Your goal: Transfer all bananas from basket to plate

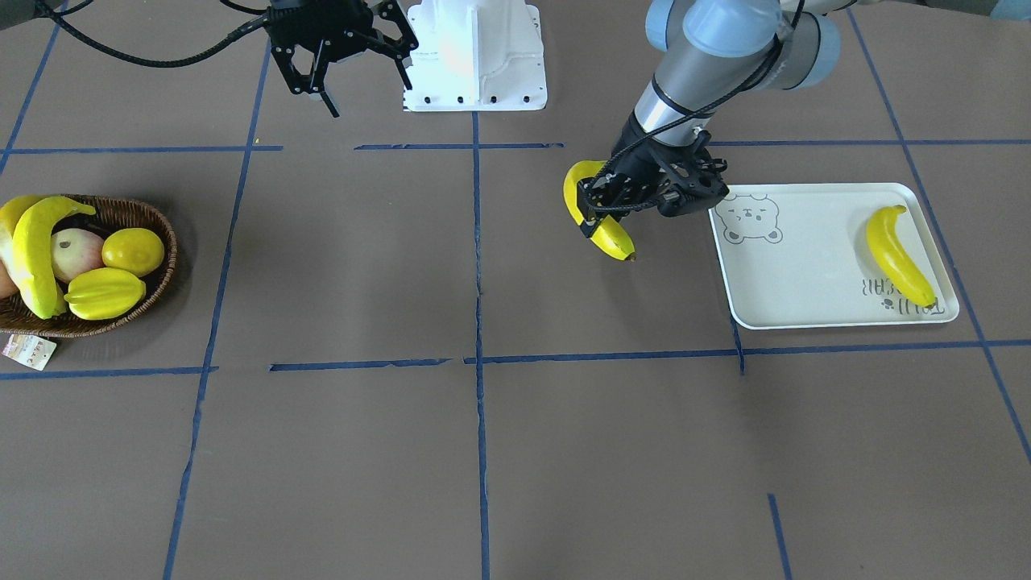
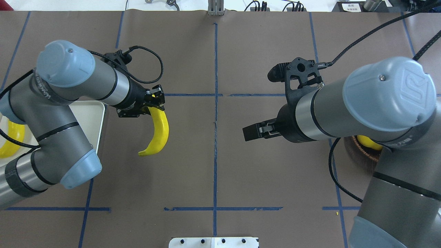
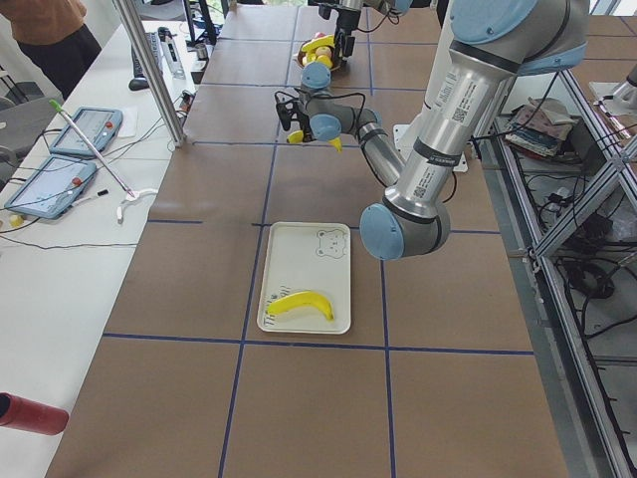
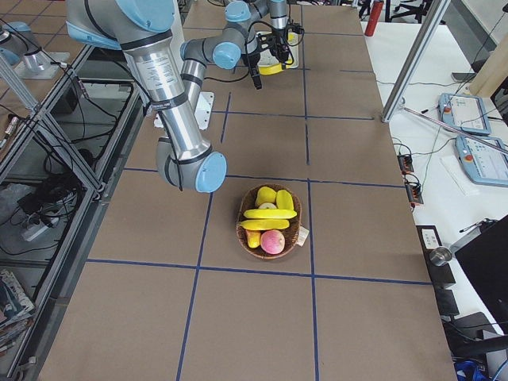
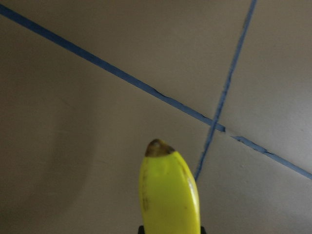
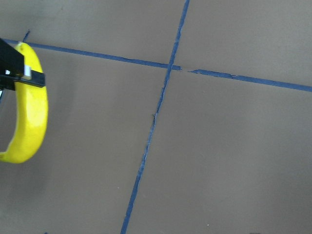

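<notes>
The left pincer (image 1: 598,213) is clamped across the middle of a long curved bright-yellow banana (image 1: 616,240). The banana is held roughly level above the brown paper-covered table (image 1: 362,451), near the bear-face end of the flat white rectangular plate (image 1: 805,266) but not yet over it. Gripped near its middle, the fruit sticks out clear of the fingers, so I judge it can be lowered flat onto the bare white surface. The right pincer (image 1: 358,72) is empty with its fingers spread, up by the robot's base and well apart from the shallow round dark-brown woven wicker basket (image 1: 129,208), probably parked out of the way.

There are four bananas: the one held, a second banana (image 1: 898,254) lying on the plate beside the grey lettering, and two basket bananas (image 1: 36,250) side by side at the basket's edge. The basket also holds one round yellow lemon (image 1: 133,250), one ridged yellow starfruit (image 1: 105,294) and two pale reddish round fruits (image 1: 76,251)
</notes>
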Robot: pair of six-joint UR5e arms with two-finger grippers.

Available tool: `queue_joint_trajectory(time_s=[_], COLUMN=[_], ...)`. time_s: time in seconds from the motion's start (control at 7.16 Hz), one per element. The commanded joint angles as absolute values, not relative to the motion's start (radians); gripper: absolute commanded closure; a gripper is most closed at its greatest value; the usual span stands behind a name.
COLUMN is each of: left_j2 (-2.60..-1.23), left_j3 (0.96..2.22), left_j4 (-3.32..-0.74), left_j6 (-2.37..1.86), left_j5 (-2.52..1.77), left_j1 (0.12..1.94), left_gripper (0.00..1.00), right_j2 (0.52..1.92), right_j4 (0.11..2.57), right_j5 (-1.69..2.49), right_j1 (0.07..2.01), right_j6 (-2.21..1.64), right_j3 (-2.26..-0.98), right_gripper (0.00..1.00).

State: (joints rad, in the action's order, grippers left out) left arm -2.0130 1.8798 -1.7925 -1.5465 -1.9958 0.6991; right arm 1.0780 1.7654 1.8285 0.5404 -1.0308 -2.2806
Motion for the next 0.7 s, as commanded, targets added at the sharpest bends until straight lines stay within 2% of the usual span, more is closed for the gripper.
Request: queue_joint_trajectory(time_s=[0.0, 0.28, 0.56], left_j2=[-1.877, -1.751, -1.689], left_j3=[1.904, 1.887, 1.841], left_j4=[-1.729, -1.736, -1.74], left_j6=[-1.346, -1.16, -1.149], left_j5=[-1.999, -1.999, -2.0], left_j1=[0.773, 0.859, 0.926], left_gripper=[1.0, 1.0, 1.0], right_j2=[1.123, 1.167, 1.167], right_j4=[1.767, 1.766, 1.766], right_j5=[1.842, 1.861, 1.858], right_j1=[0.599, 0.626, 0.635], right_j6=[-1.029, -1.017, -1.017], right_j3=[-2.275, -2.273, -2.27], right_gripper=[0.0, 0.0, 0.0])
